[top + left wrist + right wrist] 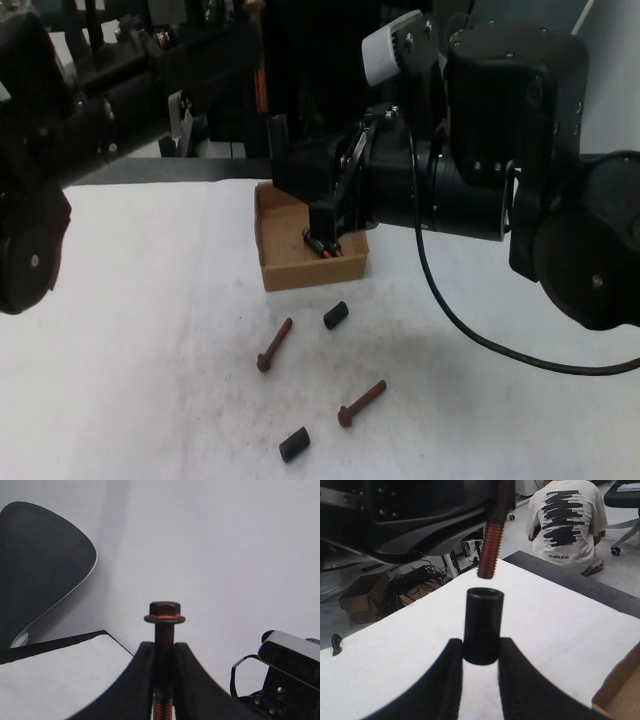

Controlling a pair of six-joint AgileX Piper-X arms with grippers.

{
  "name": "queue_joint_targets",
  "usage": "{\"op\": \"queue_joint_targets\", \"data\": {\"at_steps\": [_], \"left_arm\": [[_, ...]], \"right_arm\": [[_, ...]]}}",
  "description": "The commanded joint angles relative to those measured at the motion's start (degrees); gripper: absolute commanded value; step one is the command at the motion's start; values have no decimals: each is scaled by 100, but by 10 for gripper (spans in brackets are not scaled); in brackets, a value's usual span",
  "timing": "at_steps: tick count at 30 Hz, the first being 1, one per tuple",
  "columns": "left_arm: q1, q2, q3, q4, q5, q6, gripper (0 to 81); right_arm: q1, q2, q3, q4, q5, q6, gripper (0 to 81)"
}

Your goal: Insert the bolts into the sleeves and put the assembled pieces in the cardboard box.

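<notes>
Left gripper (pixel 163 649) is closed tight on a bolt (pixel 164 617); right gripper (pixel 481 647) clamps a sleeve (pixel 483 620) just beneath the bolt's threaded tip.

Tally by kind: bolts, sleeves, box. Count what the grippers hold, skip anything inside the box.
Rust-red hex-head bolts: 3, two loose on the white bench, one in the left gripper.
Black cylindrical sleeves: 3, two loose on the bench, one in the right gripper.
Brown cardboard box: 1.
Total: 7.
</notes>
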Motion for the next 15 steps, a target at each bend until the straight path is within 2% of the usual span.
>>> {"op": "queue_joint_targets", "data": {"at_steps": [1,15], "left_arm": [[16,-14,-67,-204,-1,-54,2],[-204,-14,-67,-218,-8,-134,2]], "right_arm": [[11,-24,-46,-126,-39,3,8],[11,-24,-46,-126,-39,3,8]]}}
